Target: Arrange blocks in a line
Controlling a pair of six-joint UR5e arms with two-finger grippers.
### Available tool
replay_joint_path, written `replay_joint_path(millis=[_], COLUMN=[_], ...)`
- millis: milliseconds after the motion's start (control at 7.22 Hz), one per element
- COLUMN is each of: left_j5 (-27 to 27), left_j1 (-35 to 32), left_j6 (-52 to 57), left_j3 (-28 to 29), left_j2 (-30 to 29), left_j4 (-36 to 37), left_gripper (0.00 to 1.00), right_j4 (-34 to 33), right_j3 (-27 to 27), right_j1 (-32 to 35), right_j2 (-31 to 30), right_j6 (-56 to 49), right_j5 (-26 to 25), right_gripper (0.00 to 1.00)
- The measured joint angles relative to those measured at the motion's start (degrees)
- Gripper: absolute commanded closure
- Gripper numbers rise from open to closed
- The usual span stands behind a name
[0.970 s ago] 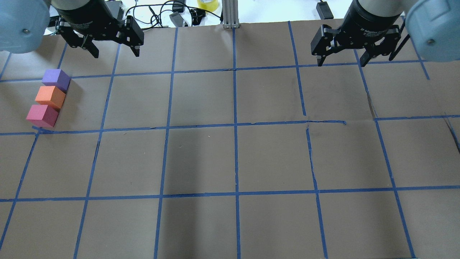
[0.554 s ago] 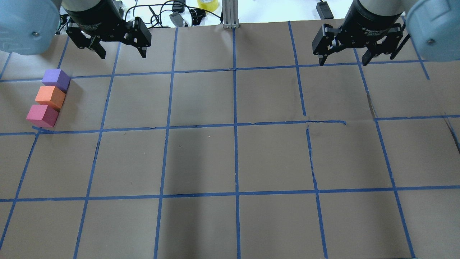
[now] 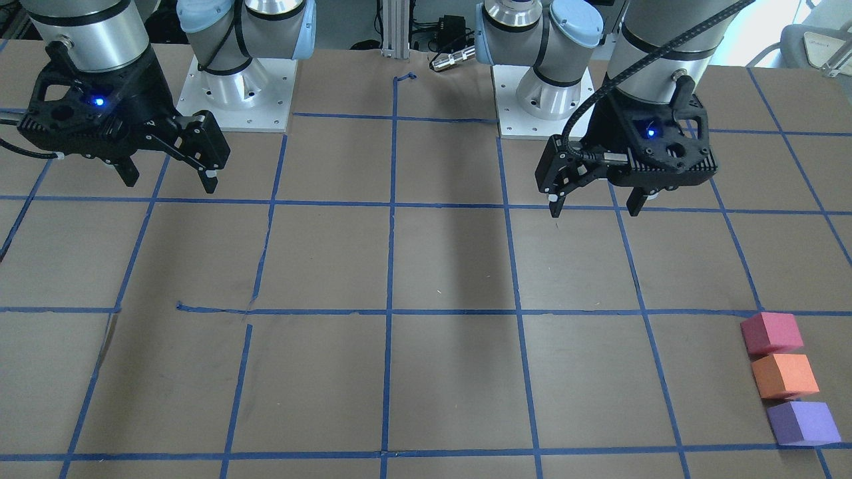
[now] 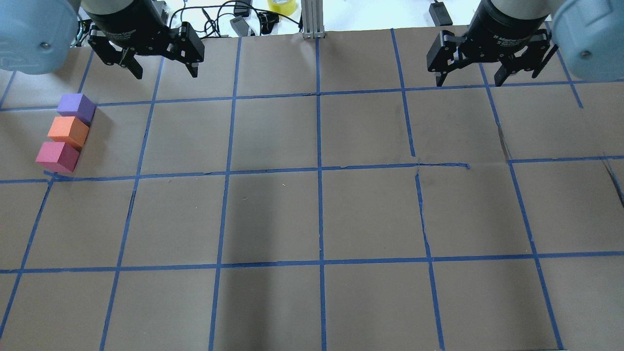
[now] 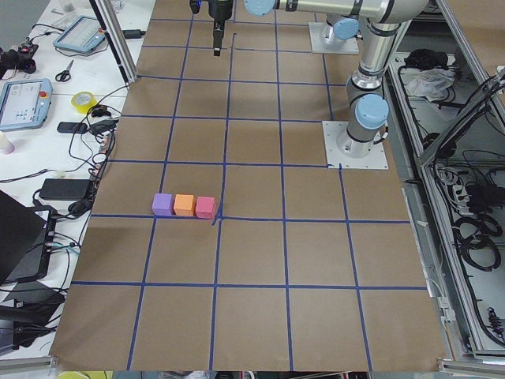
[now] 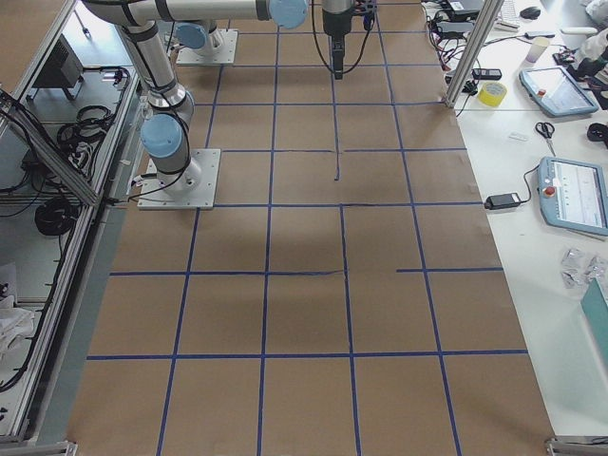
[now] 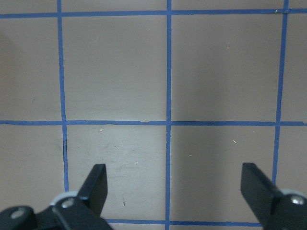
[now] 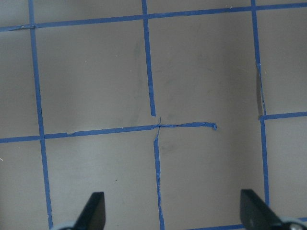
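Note:
Three small cubes stand touching in a straight row at the table's left side: purple block (image 4: 76,107), orange block (image 4: 68,131), pinkish-red block (image 4: 58,156). They also show in the front-facing view as the purple block (image 3: 802,422), orange block (image 3: 784,375) and pinkish-red block (image 3: 771,332), and in the exterior left view (image 5: 184,204). My left gripper (image 4: 166,73) is open and empty, raised at the far left, beyond the blocks. My right gripper (image 4: 470,81) is open and empty at the far right. Neither wrist view shows a block.
The table is brown paper with a blue tape grid (image 4: 319,168). Cables, a yellow tape roll (image 4: 282,6) and a metal post (image 4: 313,19) lie beyond the far edge. The arm bases (image 3: 233,93) stand at the robot's side of the table.
Both grippers have stayed more or less in place. The blocks have not moved.

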Motion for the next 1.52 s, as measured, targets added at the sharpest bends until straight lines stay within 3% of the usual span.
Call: replay_joint_path(millis=[1524], left_j5=[0.6], left_j1=[0.6], left_j6=[0.3], left_j3=[0.0], left_j2=[0.2], left_j4=[1.3], left_gripper=[0.0], right_j4=[-0.5], right_j3=[-0.4], right_j1=[0.5], right_j2=[-0.8], right_j6=[0.4], right_j5=[1.9], right_gripper=[0.0])
